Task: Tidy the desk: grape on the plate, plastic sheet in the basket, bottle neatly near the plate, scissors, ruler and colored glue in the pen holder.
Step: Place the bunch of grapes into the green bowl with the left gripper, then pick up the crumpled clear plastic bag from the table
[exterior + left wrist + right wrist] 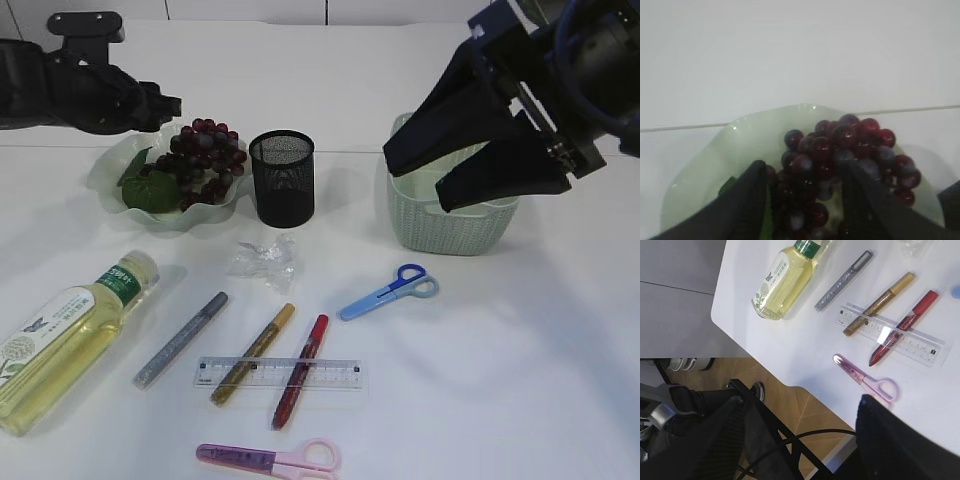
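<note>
exterior view: grape already on the plate, far left of the counter. left hand hangs above the plate, fingers apart, nothing in it. right hand up over the basket at far right, spread wide, empty. plastic sheet crumpled, just near of the pen holder. bottle lies on its side, near left.
loose items: three colored glue pens, silver, gold, red; gold and red lie across the ruler. blue scissors mid-right, pink scissors at near edge.
left wrist view: left hand open straddling the grape, not gripping; plate under it. This view shows the bunch right of centre on the plate.
right wrist view: right hand released, facing the near-left counter corner; bottle, ruler, pink scissors seen from above. Only this view shows the counter edge and floor.
step judged: grape looks done; lift the left hand straight up so no fingers snag berries, then take the plastic sheet by its crumpled peak, not flat.
</note>
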Action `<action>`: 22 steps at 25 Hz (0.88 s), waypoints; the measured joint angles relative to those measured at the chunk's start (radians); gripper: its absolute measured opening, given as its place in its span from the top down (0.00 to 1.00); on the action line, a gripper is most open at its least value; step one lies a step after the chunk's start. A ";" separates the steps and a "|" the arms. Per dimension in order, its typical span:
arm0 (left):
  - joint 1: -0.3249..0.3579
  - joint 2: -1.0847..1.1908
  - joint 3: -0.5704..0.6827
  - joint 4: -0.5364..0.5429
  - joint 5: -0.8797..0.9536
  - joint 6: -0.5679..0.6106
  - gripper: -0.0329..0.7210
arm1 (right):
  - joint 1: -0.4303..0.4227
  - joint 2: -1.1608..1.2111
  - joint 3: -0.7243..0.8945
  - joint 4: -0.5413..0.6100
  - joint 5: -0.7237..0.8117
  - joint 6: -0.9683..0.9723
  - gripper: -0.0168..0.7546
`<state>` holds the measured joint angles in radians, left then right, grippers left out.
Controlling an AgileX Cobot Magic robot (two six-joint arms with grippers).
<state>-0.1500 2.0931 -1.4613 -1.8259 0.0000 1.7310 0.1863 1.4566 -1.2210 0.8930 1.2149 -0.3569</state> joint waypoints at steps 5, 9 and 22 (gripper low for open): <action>0.000 -0.029 0.000 0.050 0.108 -0.004 0.48 | 0.000 0.000 0.000 0.000 0.000 0.000 0.28; 0.000 -0.064 0.000 0.157 0.208 -0.005 0.50 | 0.000 0.000 0.000 0.000 0.000 0.000 0.27; -0.003 -0.173 0.000 0.887 0.707 -0.550 0.53 | 0.000 0.000 0.000 -0.027 0.000 0.000 0.28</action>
<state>-0.1533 1.9201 -1.4613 -0.9394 0.7073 1.1805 0.1863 1.4566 -1.2210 0.8656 1.2149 -0.3569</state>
